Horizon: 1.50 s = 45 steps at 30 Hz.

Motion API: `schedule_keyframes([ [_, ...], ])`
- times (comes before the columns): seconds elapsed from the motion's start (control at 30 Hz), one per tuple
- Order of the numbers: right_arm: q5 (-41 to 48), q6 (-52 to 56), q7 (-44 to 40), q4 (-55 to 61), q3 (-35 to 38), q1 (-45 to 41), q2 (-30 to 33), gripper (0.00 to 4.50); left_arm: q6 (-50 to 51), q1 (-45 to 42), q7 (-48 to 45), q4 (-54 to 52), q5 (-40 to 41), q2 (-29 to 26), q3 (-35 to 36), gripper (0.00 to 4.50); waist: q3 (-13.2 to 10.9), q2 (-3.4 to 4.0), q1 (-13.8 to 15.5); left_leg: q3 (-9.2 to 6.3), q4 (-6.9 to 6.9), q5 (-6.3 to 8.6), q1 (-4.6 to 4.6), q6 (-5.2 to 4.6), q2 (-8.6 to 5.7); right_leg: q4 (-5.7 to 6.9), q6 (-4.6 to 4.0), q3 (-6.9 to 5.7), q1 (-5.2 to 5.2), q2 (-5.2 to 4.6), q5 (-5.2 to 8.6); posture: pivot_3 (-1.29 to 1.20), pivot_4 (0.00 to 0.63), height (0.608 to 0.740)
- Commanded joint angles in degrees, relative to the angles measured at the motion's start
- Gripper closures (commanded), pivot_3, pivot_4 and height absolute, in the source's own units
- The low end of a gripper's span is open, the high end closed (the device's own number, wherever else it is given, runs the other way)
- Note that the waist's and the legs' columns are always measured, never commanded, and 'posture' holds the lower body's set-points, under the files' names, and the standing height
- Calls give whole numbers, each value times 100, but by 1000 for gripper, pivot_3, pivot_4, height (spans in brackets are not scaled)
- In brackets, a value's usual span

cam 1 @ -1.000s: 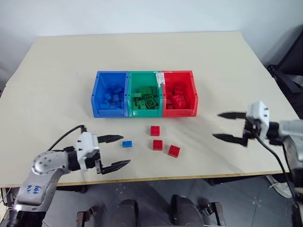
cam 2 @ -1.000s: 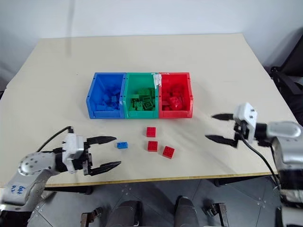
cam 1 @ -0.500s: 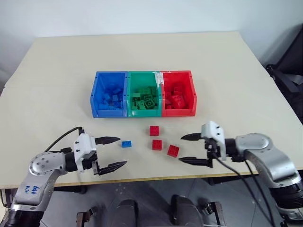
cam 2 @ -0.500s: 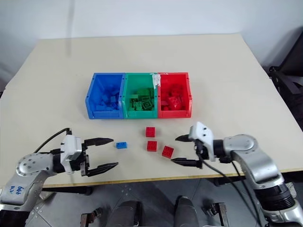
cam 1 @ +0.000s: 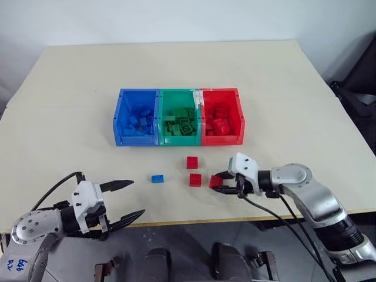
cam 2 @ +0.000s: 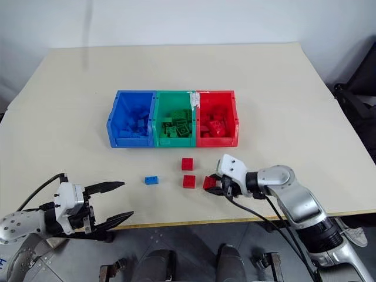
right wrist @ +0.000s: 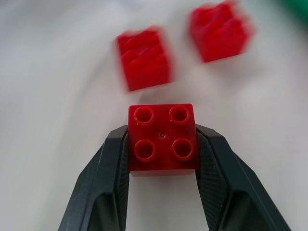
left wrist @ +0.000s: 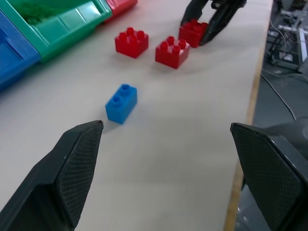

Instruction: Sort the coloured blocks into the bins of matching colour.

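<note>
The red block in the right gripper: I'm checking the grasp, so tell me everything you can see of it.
The red block is a small square brick of glossy plastic with four round studs on top, facing up. The right gripper is shut on it, one black finger against each opposite side. It sits on the table near the front edge, just right of two other red blocks, apart from them.

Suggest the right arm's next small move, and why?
Probably lift straight up. The right gripper has its fingers shut on a red block at table level, two red blocks close beside it; the red bin stands beyond.
</note>
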<state>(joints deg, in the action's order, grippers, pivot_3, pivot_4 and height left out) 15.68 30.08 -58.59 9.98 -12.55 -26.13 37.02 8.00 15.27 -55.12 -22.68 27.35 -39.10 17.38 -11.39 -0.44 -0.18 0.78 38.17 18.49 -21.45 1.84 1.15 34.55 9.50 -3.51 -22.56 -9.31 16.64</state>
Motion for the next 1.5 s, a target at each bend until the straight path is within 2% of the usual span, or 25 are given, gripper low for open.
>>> schedule_keyframes([
  [0.03,504,-196,100,-431,664,-671,-389,3027,-121,9,148,-237,119,66,231,0,0,0,-17,0,-1,0,1,0,3,1,0,0,0,3,0,0,150,740],
  [0.07,546,-235,146,-619,771,-847,-492,3027,-123,3,182,-238,124,86,252,0,0,0,-17,1,-2,0,1,1,4,1,-1,0,-1,3,0,0,150,740],
  [0.2,90,-956,773,-2557,1064,-2223,-858,3027,-153,123,354,-248,127,168,479,0,0,1,-36,6,-1,1,0,2,3,2,-2,0,-4,3,-1,0,150,740],
  [0.37,-440,-1960,1071,-4424,1009,-3193,-1106,3027,-153,148,475,-239,120,240,544,0,1,-1,-17,7,-9,3,-3,3,3,1,-6,-5,-9,3,0,0,150,740],
  [0.53,-492,-2598,823,-5114,1123,-3423,-1182,1351,-49,145,550,-303,177,241,547,0,0,0,-36,9,-12,3,-5,3,4,-2,-6,-6,-11,3,0,0,150,740],
  [0.67,-288,-2808,290,-4833,1256,-3170,-1021,37,-11,90,587,-291,175,225,513,0,-1,2,-74,10,-12,3,-8,3,4,-2,-5,-7,-13,3,0,0,150,740],
  [0.87,575,-2455,-1321,-3160,1734,-1559,144,37,22,-560,331,-40,108,141,-17,0,-1,3,87,5,-6,11,-14,-4,3,-14,-4,-18,-5,0,-1,0,150,740],
  [1.07,587,-2697,-2167,-2600,1879,-265,1135,37,239,-1265,8,217,115,136,-687,0,-3,5,25,14,-5,12,-7,-5,5,-15,-1,-18,-2,1,-2,0,150,740],
  [1.27,827,-1942,-2227,-1556,1594,221,1197,37,-78,-1678,-64,508,-81,188,-842,0,-3,6,-55,35,-4,10,14,-1,14,-9,0,-16,0,1,-3,0,150,740],
  [1.43,850,-913,-1827,-394,919,141,905,37,-237,-1407,-147,651,-73,30,-527,0,-3,5,-70,36,-4,12,15,2,19,-10,0,-16,0,2,-3,0,150,740],
  [1.5,676,-554,-1423,-61,539,19,613,37,-300,-1154,-143,656,-84,-40,-325,0,-3,5,-48,36,-4,13,13,3,19,-12,0,-16,-1,2,-3,0,150,740],
])
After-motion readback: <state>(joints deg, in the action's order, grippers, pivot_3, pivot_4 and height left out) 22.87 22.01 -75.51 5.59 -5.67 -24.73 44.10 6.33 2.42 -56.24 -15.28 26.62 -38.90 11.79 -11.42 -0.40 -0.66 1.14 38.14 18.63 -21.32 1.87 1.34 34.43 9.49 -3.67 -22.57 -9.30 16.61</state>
